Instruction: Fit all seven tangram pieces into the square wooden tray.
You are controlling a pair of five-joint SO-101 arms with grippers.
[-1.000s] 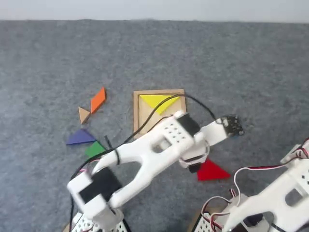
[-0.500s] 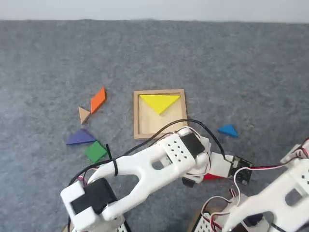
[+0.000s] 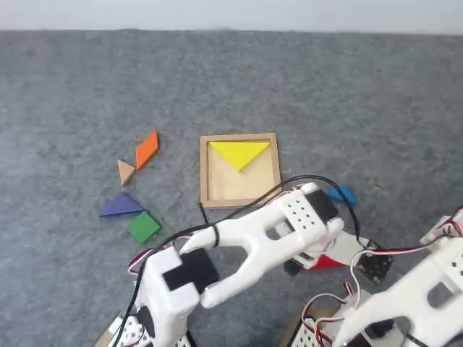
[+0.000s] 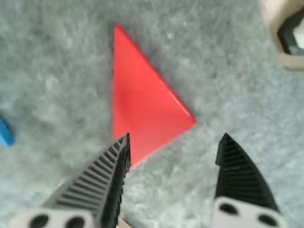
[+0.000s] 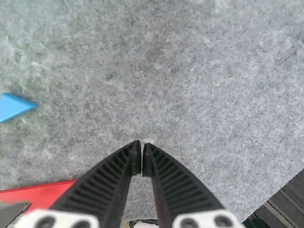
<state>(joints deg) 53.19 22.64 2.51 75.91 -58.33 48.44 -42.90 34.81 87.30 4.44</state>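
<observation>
Tray [image 3: 203,170] sits mid bench [image 3: 362,94] with a yellow triangle [image 3: 239,153] inside, by its far edge; red triangle [image 4: 142,104] lies near the bench's front edge; left pincer [image 4: 174,138] is spread wide just over it, holding nothing; right pincer [image 5: 141,146] is pressed closed, empty.

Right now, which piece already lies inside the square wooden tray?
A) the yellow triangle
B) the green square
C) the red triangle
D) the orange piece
A: the yellow triangle lies inside the square wooden tray, along the wall farthest from the arms, while the red triangle, the green square and the orange piece lie outside it.
</observation>
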